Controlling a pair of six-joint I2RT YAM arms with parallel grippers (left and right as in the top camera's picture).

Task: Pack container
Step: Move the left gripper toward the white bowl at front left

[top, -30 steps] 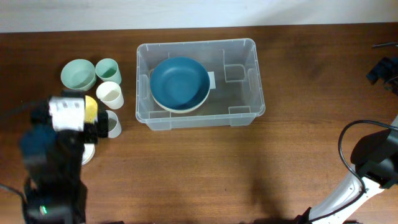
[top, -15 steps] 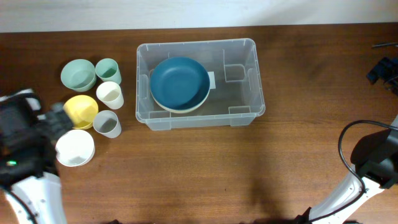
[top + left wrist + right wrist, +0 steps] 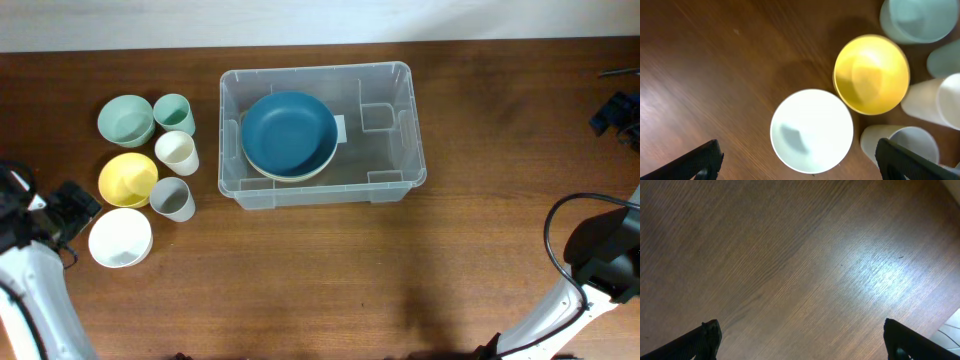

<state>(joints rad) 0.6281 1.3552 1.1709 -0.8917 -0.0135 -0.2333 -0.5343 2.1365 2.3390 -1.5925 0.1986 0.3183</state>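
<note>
Sitting near the far edge of the desk (image 3: 400,280), about midway along it, the container (image 3: 390,150) stood upright with its top open. A blue bowl (image 3: 290,133) lay in its left half, nested on a paler bowl whose rim showed under it. Moulded ribs showed through the clear right half. A white label (image 3: 340,128) lay on the base, just beside the blue bowl.

Loose crockery was grouped toward the left edge, just beside the container:
- Green bowl (image 3: 126,119) and green cup (image 3: 174,113), nearest the far edge.
- Cream cup (image 3: 177,152) and yellow bowl (image 3: 128,179), in the middle.
- Grey cup (image 3: 172,198) and white bowl (image 3: 120,237), nearest the front edge.

The cream and grey cups stood close to the container's left wall. Neither touched it.

Left claw (image 3: 802,159): jaws spread as wide as they went, gripping nothing. It hung by the left edge. In the wrist view the white bowl sat below it, between the two fingertips. The yellow bowl sat hard against the white bowl's rim, touching or just apart, not clear which.

Right claw (image 3: 800,345): jaws likewise spread wide and empty, with only bare wood under them. The right arm (image 3: 600,255) stood at the front right corner, well apart from the container.
</note>
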